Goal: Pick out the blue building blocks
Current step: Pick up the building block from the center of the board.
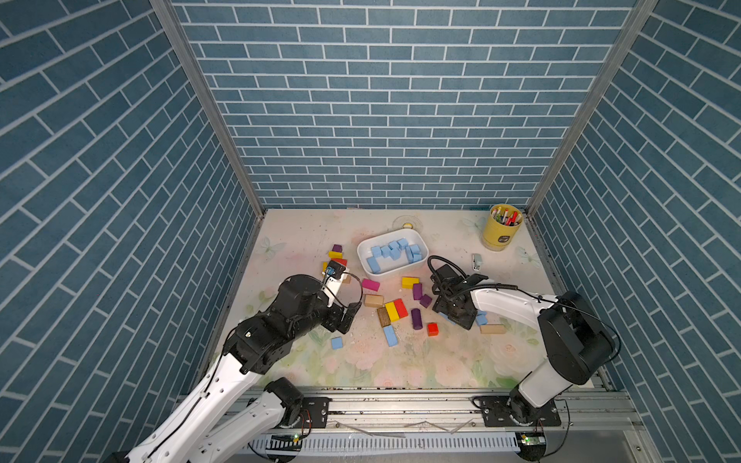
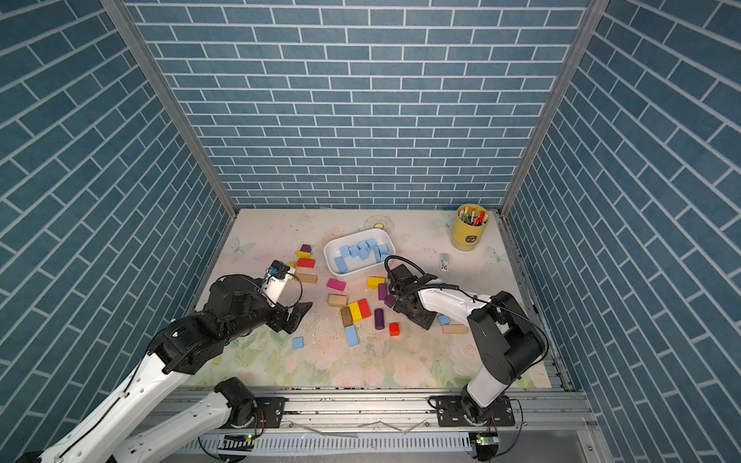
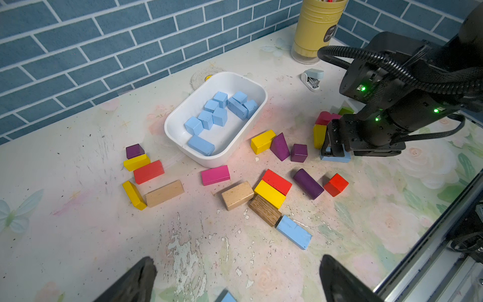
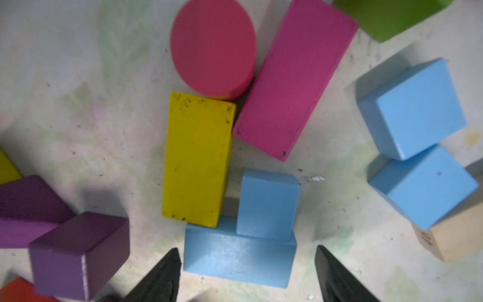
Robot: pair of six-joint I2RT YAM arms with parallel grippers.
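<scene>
1. The blue building blocks (image 3: 219, 116) are split into two lots. About nine lie jumbled in the white tray (image 3: 209, 162) toward the back of the floral table (image 1: 401, 368), and the others lie loose in front of it.
2. In the right wrist view, a flat blue brick (image 4: 230, 264) lies on the table. A shorter blue block (image 4: 268, 204) stands on it or against it; I cannot tell which.
3. The right gripper (image 4: 247, 248) straddles that flat brick, with one black finger on either side. The fingers are spread, a clear gap shows on one side, and nothing is clamped.
4. Off to one side, two blue cubes (image 4: 413, 109) touch each other. One of them abuts a tan block (image 4: 457, 235).
5. In both top views, a long blue brick (image 1: 389, 336) lies near the middle front of the table, its end against a dark wooden block (image 1: 383, 316). A small blue cube (image 1: 337, 342) sits alone just beside the left gripper (image 3: 236, 258).
6. The left gripper hovers over bare table with its fingers spread wide and empty.
7. A yellow brick (image 4: 196, 159) touches the flat blue brick. Beyond the yellow brick are a pink brick (image 4: 295, 78) and a red cylinder (image 4: 213, 47), and purple blocks (image 4: 78, 253) lie to the side.
8. At the back right corner stands a yellow cup (image 1: 501, 234) of pens, with a small stapler (image 1: 476, 261) near it.
</scene>
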